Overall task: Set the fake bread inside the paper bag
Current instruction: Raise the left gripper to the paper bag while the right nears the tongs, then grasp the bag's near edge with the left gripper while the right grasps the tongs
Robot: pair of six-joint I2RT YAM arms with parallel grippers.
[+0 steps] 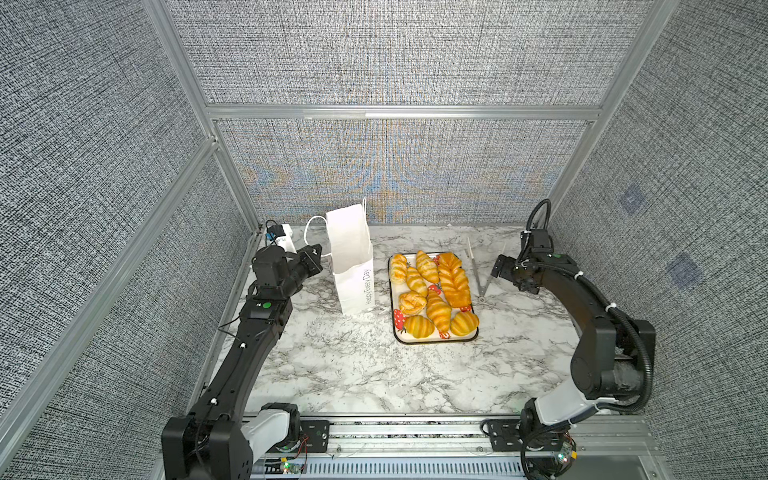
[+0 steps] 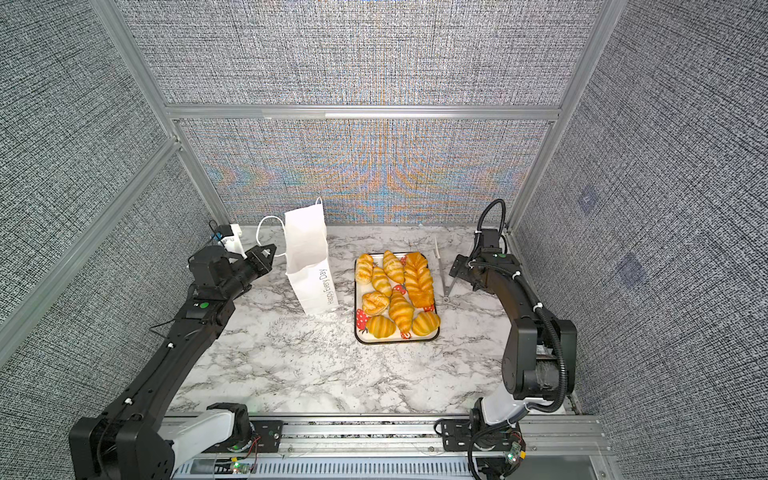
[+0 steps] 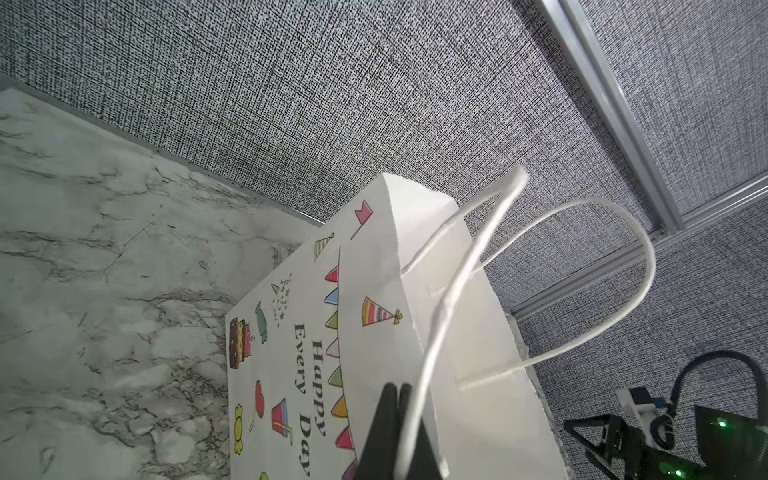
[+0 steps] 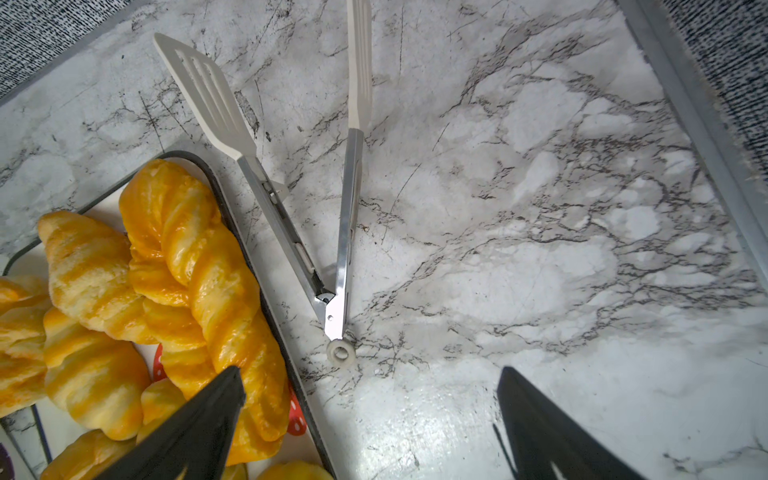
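The tall white paper bag (image 1: 352,266) (image 2: 309,266) with thin cord handles stood upright on the grey-veined white marble bench (image 1: 353,374), left of centre in both top views. Its printed face, with party drawings and "Happy Every Day" lettering, filled much of the left wrist view (image 3: 291,353).

The left tool (image 1: 316,251) (image 2: 270,251) (image 3: 397,388) sat just beside the bag's left edge, up by its handles, with its black fingers (image 3: 386,415) pressed together. One white cord handle (image 3: 457,257) ran across them; whether it was caught between them could not be told.

The glossy golden-orange fake bread (image 1: 438,309) (image 2: 401,309) (image 4: 199,257), croissants, round buns and one long braided loaf, all lay on the cream strawberry-printed tray (image 1: 432,338) just right of the bag. None of it was in the bag.

A pair of metal tongs with white slotted tips (image 1: 476,270) (image 4: 345,232) lay splayed open on the bench just beside the tray's right edge. The right tool (image 1: 498,266) (image 2: 457,266) (image 4: 370,432) hung over them with its fingers spread wide, holding nothing.
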